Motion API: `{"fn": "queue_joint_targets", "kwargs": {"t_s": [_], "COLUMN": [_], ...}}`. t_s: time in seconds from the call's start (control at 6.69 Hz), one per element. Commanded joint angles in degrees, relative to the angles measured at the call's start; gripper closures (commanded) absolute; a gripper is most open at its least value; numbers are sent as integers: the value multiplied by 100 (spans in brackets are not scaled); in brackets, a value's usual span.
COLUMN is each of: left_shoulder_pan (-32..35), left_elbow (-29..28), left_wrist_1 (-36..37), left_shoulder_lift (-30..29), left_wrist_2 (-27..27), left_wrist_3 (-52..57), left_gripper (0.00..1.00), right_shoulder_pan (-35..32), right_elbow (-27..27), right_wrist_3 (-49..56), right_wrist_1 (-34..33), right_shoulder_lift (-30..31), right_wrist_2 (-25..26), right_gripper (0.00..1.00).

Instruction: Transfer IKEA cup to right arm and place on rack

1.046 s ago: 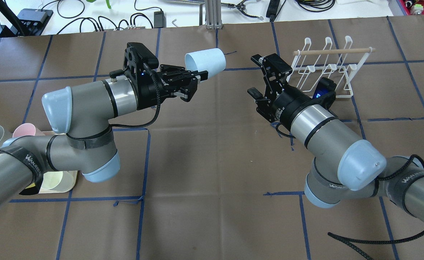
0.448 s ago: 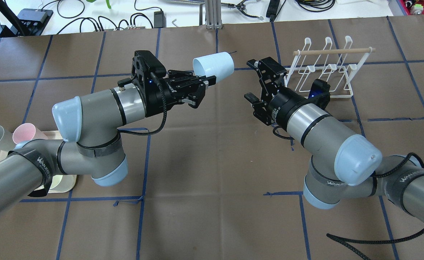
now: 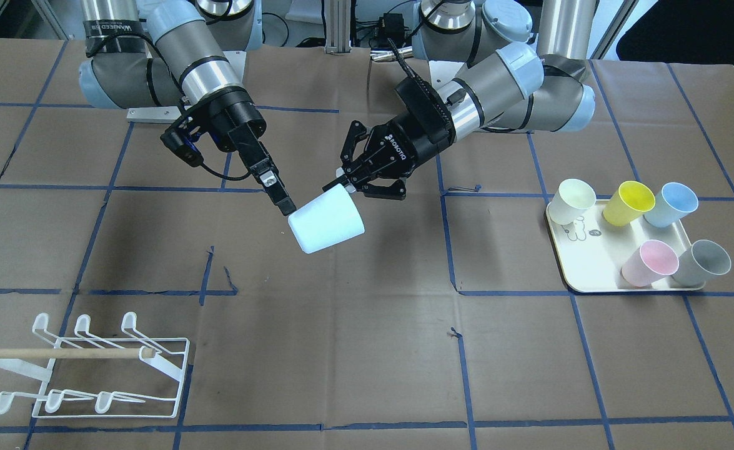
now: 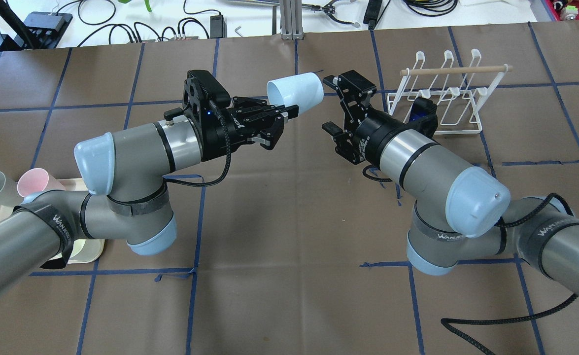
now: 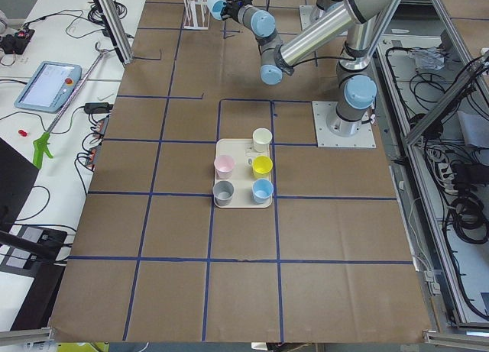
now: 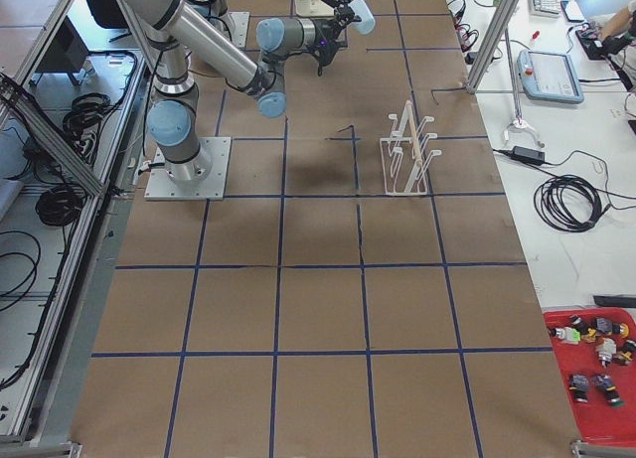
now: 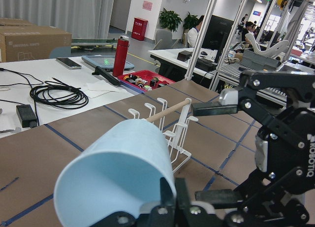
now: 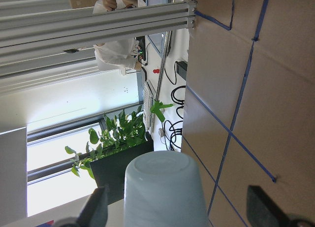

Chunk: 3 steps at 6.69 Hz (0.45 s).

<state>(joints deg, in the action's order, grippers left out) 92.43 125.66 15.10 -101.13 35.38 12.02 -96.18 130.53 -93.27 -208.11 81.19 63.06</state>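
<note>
A pale blue cup (image 4: 295,89) lies on its side in the air, held by its rim in my shut left gripper (image 4: 288,109). Its closed base points at my right gripper (image 4: 325,103), which is open, with the base just at the mouth of its jaws. The right wrist view shows the cup's base (image 8: 165,187) between the two spread fingers, which do not close on it. In the front view the cup (image 3: 326,222) hangs between the left gripper (image 3: 343,184) and the right gripper (image 3: 283,201). The white wire rack (image 4: 442,93) stands behind the right arm.
A cream tray (image 3: 591,275) with several coloured cups sits on the robot's left side of the table. The rack (image 3: 92,369) is at the far right side. A black cable (image 4: 491,323) trails from the right arm over the brown paper.
The left gripper has carried the cup to the right and slightly nearer. The right gripper has moved left toward the cup's base, still open.
</note>
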Motion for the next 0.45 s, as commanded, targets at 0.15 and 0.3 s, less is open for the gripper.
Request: {"fn": "queue_joint_targets", "kwargs": {"t_s": [0.15, 0.3], "left_shoulder_pan": [3, 3], "left_elbow": [2, 2], "left_wrist_1": [2, 2], "left_shoulder_lift": [15, 23], "left_wrist_2": [-4, -4], "left_wrist_3": [-6, -6], "left_gripper": [97, 96], "right_shoulder_pan": [-180, -277], "right_elbow": [-360, -526], "right_wrist_3": [2, 11], "right_wrist_1": [216, 227], "right_shoulder_lift": [-173, -374], "right_wrist_2": [56, 248], "right_gripper": [1, 1]}}
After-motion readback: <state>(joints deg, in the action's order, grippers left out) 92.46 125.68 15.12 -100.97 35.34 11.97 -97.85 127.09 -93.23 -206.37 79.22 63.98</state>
